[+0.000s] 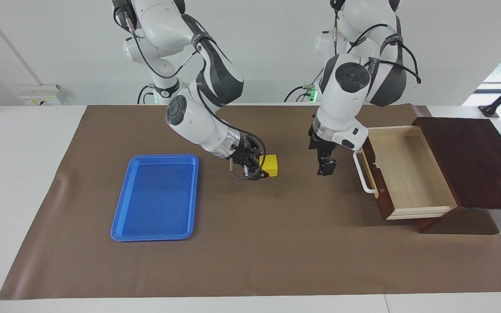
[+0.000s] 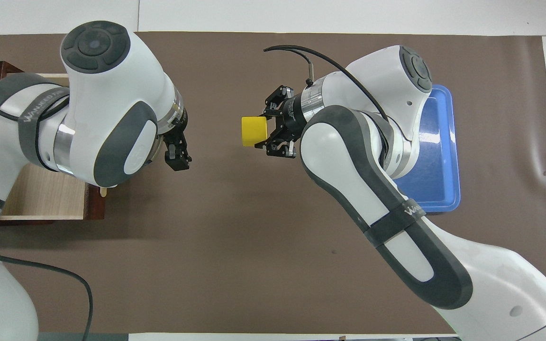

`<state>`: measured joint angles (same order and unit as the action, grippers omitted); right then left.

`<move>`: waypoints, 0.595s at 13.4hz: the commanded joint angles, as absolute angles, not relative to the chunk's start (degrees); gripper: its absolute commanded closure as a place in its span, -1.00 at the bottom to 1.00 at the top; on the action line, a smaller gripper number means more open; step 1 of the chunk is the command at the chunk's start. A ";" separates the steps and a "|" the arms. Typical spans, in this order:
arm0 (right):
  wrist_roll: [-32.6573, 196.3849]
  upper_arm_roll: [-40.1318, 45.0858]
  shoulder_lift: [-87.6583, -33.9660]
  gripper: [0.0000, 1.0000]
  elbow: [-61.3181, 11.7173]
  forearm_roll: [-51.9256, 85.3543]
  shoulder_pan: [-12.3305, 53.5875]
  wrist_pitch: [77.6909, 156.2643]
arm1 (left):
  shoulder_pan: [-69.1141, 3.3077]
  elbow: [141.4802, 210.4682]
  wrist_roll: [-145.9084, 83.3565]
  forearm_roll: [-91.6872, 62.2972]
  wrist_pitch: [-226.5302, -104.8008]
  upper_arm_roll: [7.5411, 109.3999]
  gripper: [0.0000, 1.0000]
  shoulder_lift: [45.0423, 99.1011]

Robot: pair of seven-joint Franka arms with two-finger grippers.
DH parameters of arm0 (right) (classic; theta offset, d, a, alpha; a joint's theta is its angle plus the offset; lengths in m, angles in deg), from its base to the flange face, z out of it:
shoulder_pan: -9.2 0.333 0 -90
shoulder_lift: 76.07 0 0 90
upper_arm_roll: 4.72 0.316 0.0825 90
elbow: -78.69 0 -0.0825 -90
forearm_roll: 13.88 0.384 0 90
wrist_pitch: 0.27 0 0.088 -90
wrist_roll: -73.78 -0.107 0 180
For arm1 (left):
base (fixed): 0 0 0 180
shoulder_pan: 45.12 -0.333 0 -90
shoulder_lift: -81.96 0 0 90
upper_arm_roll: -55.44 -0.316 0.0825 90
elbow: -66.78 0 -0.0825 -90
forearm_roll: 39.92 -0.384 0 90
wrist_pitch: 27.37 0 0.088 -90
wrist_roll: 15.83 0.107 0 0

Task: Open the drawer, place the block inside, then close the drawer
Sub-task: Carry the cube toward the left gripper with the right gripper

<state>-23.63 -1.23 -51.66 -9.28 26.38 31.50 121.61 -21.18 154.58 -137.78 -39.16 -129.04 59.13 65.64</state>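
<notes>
Yellow cube block (image 1: 270,164), R gripper (image 1: 261,168) clamped

Bright, even light from above; soft shadows under both arms on the brown mat (image 1: 250,243); frames sharp, no glare

Both arms reached in over the middle of the table.
The right gripper (image 1: 264,166) (image 2: 259,133) pointed down at a slant, forearm sloping down, fingers clamped. The left gripper (image 1: 325,166) (image 2: 178,158) hung pointing straight down from a bent wrist, its jaws spread wide and holding nothing.
</notes>
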 commanded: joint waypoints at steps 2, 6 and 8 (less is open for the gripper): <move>-26.76 -1.30 -50.32 1.00 -7.71 27.00 33.46 123.83 | -16.83 154.49 -143.18 -37.72 -133.18 58.26 -1.00 65.43; -26.77 -1.30 -50.40 1.00 -7.80 26.82 33.64 124.10 | -13.83 154.40 -145.38 -37.81 -135.99 58.25 -1.00 65.34; -26.77 -1.21 -50.40 1.00 -7.80 26.82 33.64 124.18 | -13.92 154.32 -146.61 -37.81 -137.32 58.17 -1.00 65.17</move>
<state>-25.83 -1.59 -51.27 -9.14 26.39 33.53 123.80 -14.71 154.59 -145.54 -38.62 -135.59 58.95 65.54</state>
